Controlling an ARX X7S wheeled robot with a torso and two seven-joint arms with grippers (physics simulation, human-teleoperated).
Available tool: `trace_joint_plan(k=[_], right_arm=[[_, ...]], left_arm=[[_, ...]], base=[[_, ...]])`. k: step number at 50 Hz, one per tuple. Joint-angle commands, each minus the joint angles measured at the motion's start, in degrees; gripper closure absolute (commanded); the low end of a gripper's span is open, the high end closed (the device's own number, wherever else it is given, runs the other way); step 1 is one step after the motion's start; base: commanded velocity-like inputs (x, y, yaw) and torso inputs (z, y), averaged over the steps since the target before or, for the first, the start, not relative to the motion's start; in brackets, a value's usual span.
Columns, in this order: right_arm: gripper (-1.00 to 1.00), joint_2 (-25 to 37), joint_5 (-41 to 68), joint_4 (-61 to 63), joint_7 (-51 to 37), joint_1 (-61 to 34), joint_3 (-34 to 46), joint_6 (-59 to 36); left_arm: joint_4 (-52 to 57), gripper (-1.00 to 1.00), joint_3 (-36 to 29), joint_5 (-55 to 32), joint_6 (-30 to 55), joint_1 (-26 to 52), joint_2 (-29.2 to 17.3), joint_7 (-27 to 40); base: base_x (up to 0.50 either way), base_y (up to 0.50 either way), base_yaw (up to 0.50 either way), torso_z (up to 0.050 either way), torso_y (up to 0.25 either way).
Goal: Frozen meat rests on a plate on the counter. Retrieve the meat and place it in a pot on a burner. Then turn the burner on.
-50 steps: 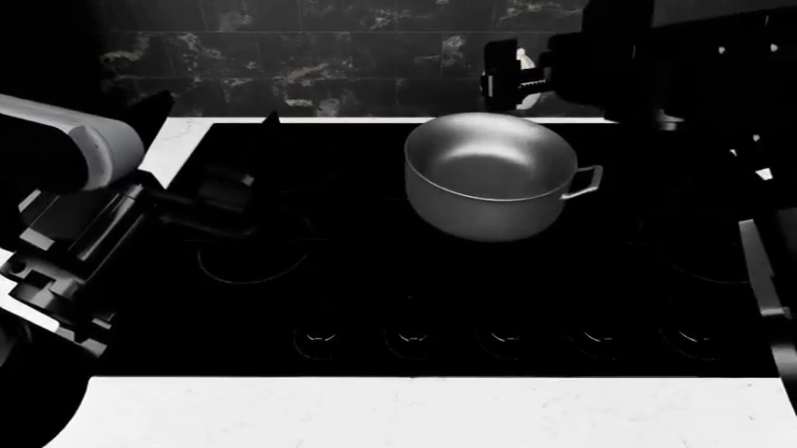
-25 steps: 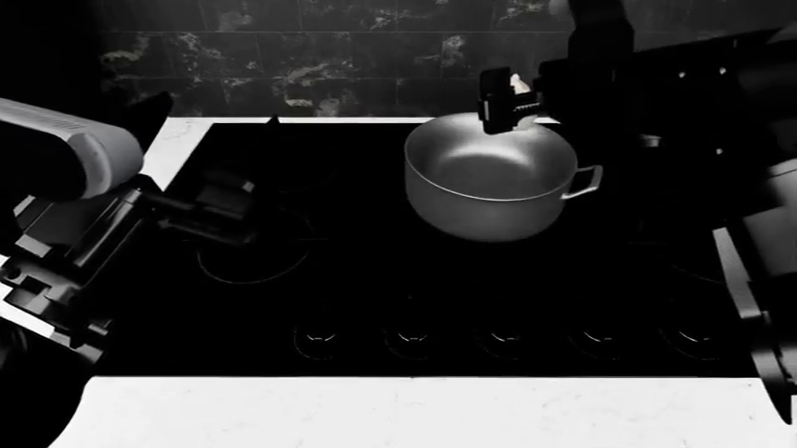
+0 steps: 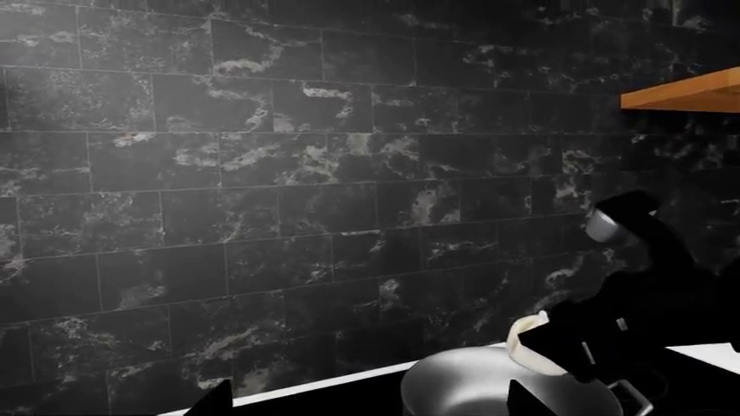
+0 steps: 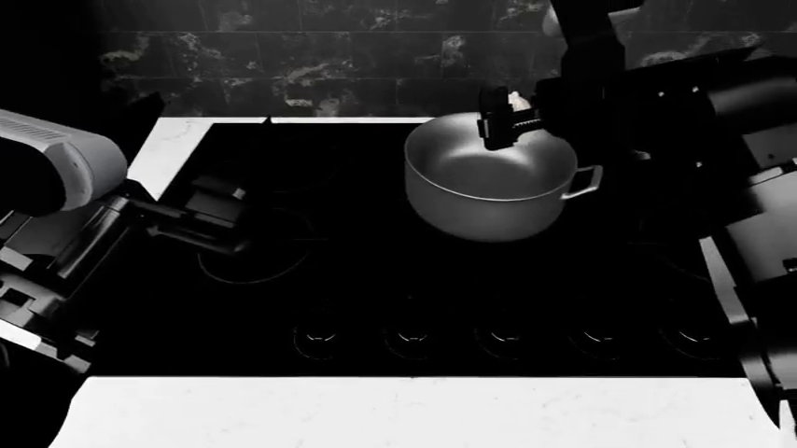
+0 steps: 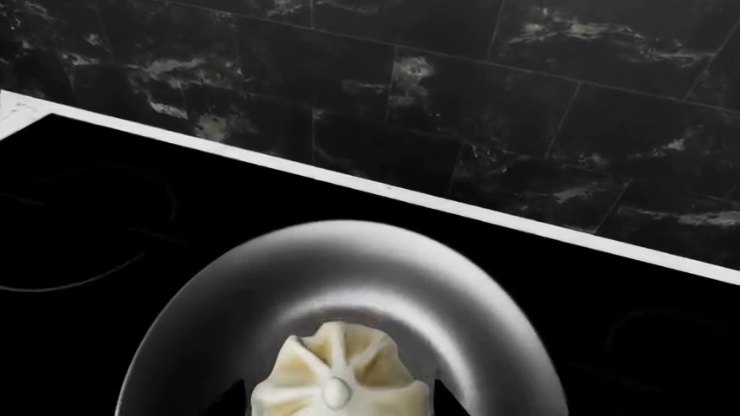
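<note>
While the right gripper (image 4: 502, 119) is hovering over the far rim of the pot (image 4: 486, 191), it is clenching the meat (image 5: 338, 381) between its jaws, so the fetching part of the job looks done. From the right wrist camera the cream, ridged lump is hanging directly above the grey metal bowl of the pot, inside the ring of its rim but not touching the bottom. The left wrist view is showing the same lump as a pale sliver at the pot's edge, held against the dark arm.

The pot is sitting on the black cooktop (image 4: 373, 280), presumably over a burner, though no ring is showing beneath it in the dim render. The left gripper (image 4: 237, 219) is hanging low over the left part of the glass, near a faint burner ring (image 4: 256, 257); it is too dark to say whether its jaws are parted or closed.

Judging from this, the release into the pot is what is left first, and after that the burner control along the row of touch controls (image 4: 505, 338) near the front counter (image 4: 412, 411). The plate is not showing in any view.
</note>
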State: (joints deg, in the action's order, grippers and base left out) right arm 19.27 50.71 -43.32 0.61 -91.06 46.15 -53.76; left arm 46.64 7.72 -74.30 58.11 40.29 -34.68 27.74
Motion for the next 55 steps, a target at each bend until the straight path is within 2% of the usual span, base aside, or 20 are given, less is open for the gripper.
trace_joint_plan(k=[1,24,25,37,49,55], right_arm=[[1.0,-0.71,-1.84,-1.47,1.68,0.65,1.25,1.18],[1.0,-0.54,-2.18,-0.38,2.2,1.42,2.08,1.36],[-1.0,-0.41,-1.98,-0.04,2.11,1.43,1.98,1.07],[-1.0,1.65,0.0,5.86,-1.26,1.48,0.39,-1.8],[-1.0,6.46,8.13,21.98,-11.49,2.06,-6.15,-10.35],[-1.0,9.51,15.66,32.34,-20.79,4.9,-12.27,-15.57]], left_arm=[[0.21,-1.0,0.18,-0.22,-0.46,-0.65,-0.33,-0.07],[0.89,-1.0,0.45,-1.35,-0.91,-1.28,-1.21,0.87],[0.87,-1.0,0.41,-1.31,-0.94,-1.3,-1.21,0.84],[1.59,-1.0,0.81,-2.85,-1.18,-1.1,-1.87,1.63],[3.03,-1.0,2.14,-6.5,-1.7,-0.64,-3.14,3.34],[2.77,-1.0,2.06,-5.4,-2.14,-1.24,-2.86,2.47]], base=[[0.0,0.0,0.0,0.0,0.0],[0.0,0.0,0.0,0.0,0.0],[0.0,0.0,0.0,0.0,0.0],[0.0,0.0,0.0,0.0,0.0],[0.0,0.0,0.0,0.0,0.0],[0.0,0.0,0.0,0.0,0.0]])
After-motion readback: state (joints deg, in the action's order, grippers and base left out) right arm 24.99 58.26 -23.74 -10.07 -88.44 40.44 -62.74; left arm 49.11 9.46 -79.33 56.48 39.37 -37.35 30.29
